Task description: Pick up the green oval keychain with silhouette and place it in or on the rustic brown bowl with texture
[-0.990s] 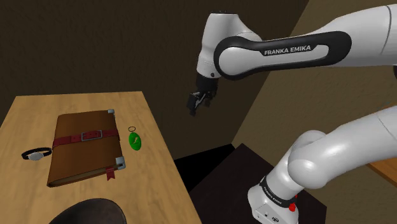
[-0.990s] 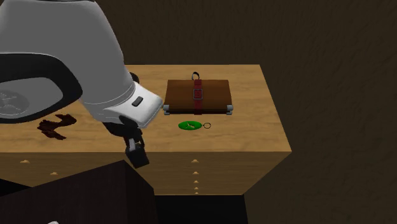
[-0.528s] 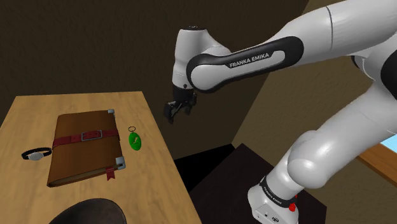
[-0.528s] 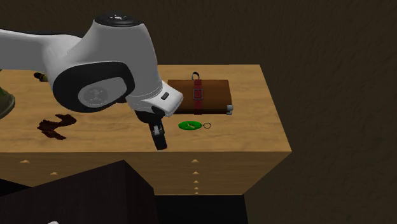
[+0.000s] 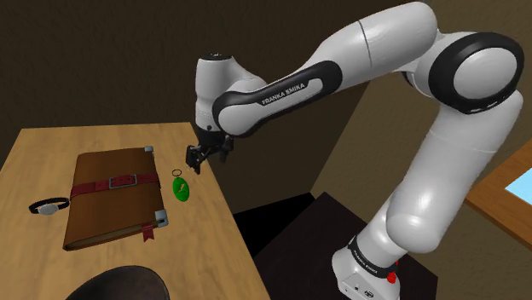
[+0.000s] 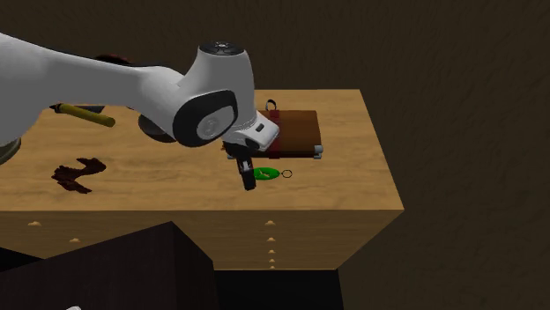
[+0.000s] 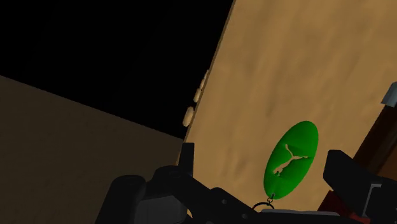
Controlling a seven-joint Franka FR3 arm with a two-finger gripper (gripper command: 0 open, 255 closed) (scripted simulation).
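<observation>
Green oval keychain [image 5: 181, 190] lies flat alongside the book [image 5: 111, 198], ring end toward the spread end effector [image 5: 196, 162].

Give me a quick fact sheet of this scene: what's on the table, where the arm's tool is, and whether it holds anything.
surface: wooden table
target: green oval keychain, lying flat beside the brown strapped book
destination: dark bowl, at the shoulder view's bottom edge
tool: open, hovering over the keychain, not touching it
holding: nothing
</observation>
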